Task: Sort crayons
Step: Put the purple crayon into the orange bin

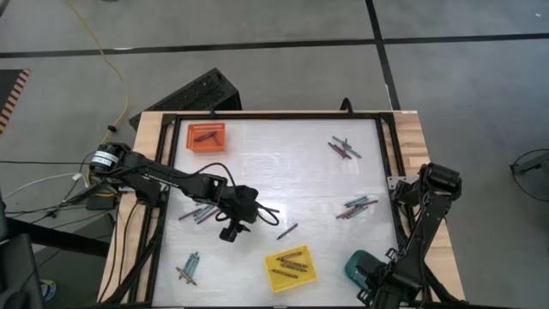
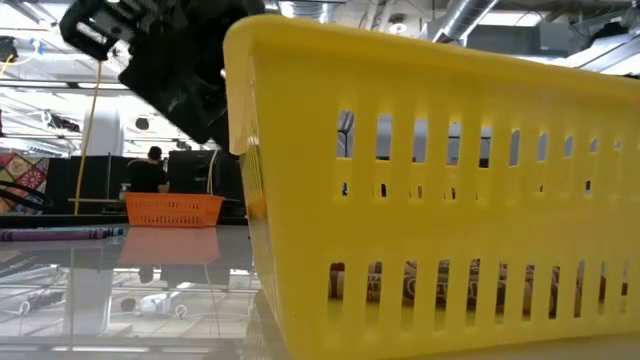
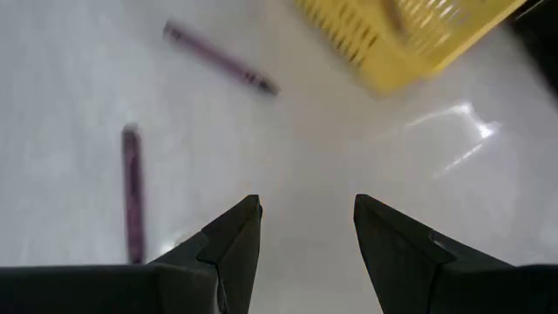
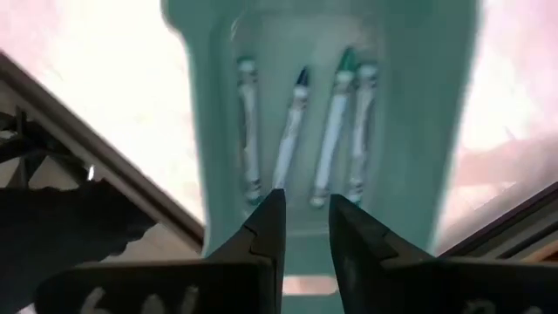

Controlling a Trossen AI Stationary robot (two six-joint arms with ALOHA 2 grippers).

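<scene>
My left gripper (image 3: pixel 305 227) hangs open over the table's middle (image 1: pixel 256 216), slanting down, with nothing between its fingers. Two purple crayons lie flat on the table just beyond it, one to its side (image 3: pixel 132 192) and one farther off (image 3: pixel 218 59), close to the yellow tray (image 3: pixel 410 35). My right gripper (image 4: pixel 305 218) points down over the teal tray (image 4: pixel 436 105) at the near right (image 1: pixel 360 264). It is open by a narrow gap that holds nothing. Several crayons (image 4: pixel 292 131) lie side by side on the teal tray's floor.
The yellow tray (image 1: pixel 290 268) with crayons stands near the front edge, and the orange tray (image 1: pixel 207 136) at the far left. Loose crayon clusters lie at the far right (image 1: pixel 345 148), mid right (image 1: pixel 356 207), mid left (image 1: pixel 199 213) and near left (image 1: pixel 189 268). A black frame (image 1: pixel 388 154) borders the table.
</scene>
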